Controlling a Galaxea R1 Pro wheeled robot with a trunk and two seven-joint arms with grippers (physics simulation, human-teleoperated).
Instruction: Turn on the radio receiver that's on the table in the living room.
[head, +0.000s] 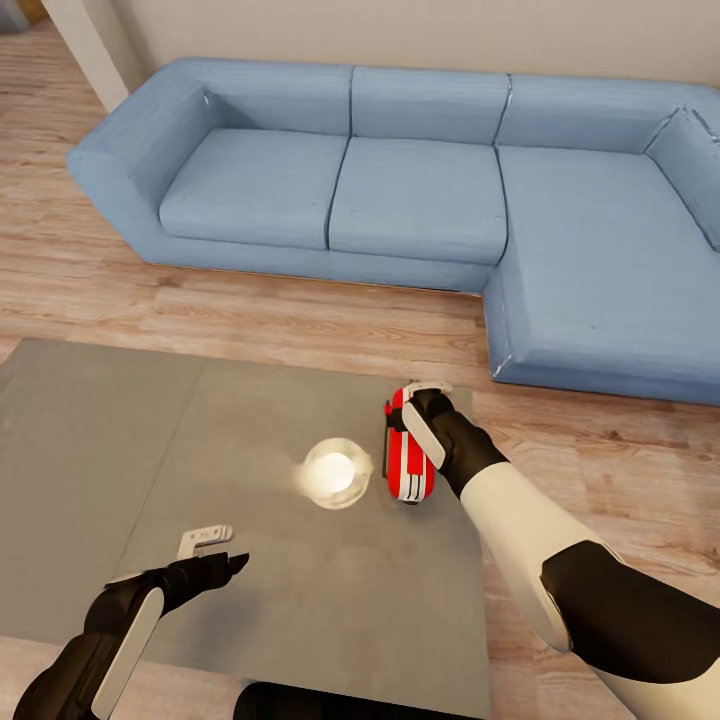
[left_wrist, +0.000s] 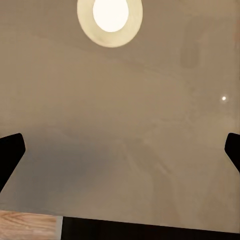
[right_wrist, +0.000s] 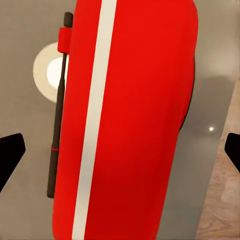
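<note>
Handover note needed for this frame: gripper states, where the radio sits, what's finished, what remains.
Right gripper: open, hanging right over the radio receiver, fingertips wide on either side of it in the right wrist view; contact cannot be told.
Left gripper: open, empty, hovering over the table near its front edge.
Radio receiver: on the table near its right edge, black antenna along its side, next to the bright lamp reflection.
Done: robot at the table, right arm positioned over the radio.
Left: press its switch; no sign shows that it is on.

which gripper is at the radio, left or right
The right gripper, poised over the red radio receiver; the left gripper hovers over bare table.
</note>
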